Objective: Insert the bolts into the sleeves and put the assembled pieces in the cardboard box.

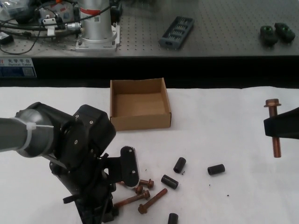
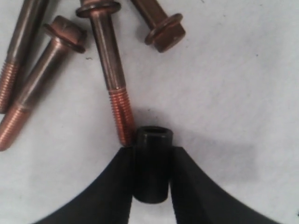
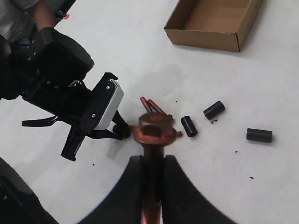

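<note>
Two arms stood over a white surface [image 1: 224,135], each with one part in its grip. In the left wrist view, the left tool [image 2: 153,151] was clenched on a short black sleeve [image 2: 153,175]. A finger [image 2: 117,186] pressed against each side of it, and its open bore faced outward past the fingertips. Four copper bolts [image 2: 110,65] lay on the surface just ahead of that sleeve, and the threaded tip of one lay just beside the sleeve's open end. In the high view, the left arm [image 1: 79,140] was bent low at about eight o'clock, over the same scatter of loose bolts [image 1: 152,201]. The right tool [image 3: 153,161] was clamped on the shank of a copper bolt [image 3: 153,126]. In the high view that tool [image 1: 282,127] sat at three o'clock, against the edge, holding its bolt [image 1: 275,144] upright with the flanged head up and the threaded end down, clear of the surface. Four loose sleeves [image 1: 180,164] lay apart from one another around five o'clock, between the two arms and to the three o'clock side of the loose bolts. The cardboard box [image 1: 140,122] stood open toward twelve o'clock from the bolts, well apart from both tools, with only bare cardboard showing inside. Beyond the white surface, at twelve o'clock, ran a perforated metal bench [image 1: 224,28] carrying a metal post [image 1: 96,23] and a dark slotted rack [image 1: 176,31].
</note>
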You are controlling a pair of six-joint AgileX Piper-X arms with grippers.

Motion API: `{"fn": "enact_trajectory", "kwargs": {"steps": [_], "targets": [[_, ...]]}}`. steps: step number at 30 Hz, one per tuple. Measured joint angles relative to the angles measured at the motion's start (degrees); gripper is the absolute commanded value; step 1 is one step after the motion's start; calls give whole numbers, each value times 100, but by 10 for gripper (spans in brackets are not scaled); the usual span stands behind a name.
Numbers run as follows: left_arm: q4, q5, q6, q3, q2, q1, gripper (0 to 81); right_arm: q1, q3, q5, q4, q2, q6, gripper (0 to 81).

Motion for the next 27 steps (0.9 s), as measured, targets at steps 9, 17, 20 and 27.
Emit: {"fn": "enact_trajectory", "kwargs": {"steps": [9, 17, 20, 27], "targets": [[511, 360, -425, -30, 0, 17, 202, 0, 0, -16, 0, 0, 0, 43], [504, 1125, -1508, -30, 0, 16, 204, 0, 0, -16, 0, 0, 0, 43], [311, 1124, -1584, -30, 0, 16, 204, 0, 0, -16, 0, 0, 0, 43], [405, 1041, -916, -19, 0, 16, 213, 0, 0, -16, 0, 0, 0, 43]]}}
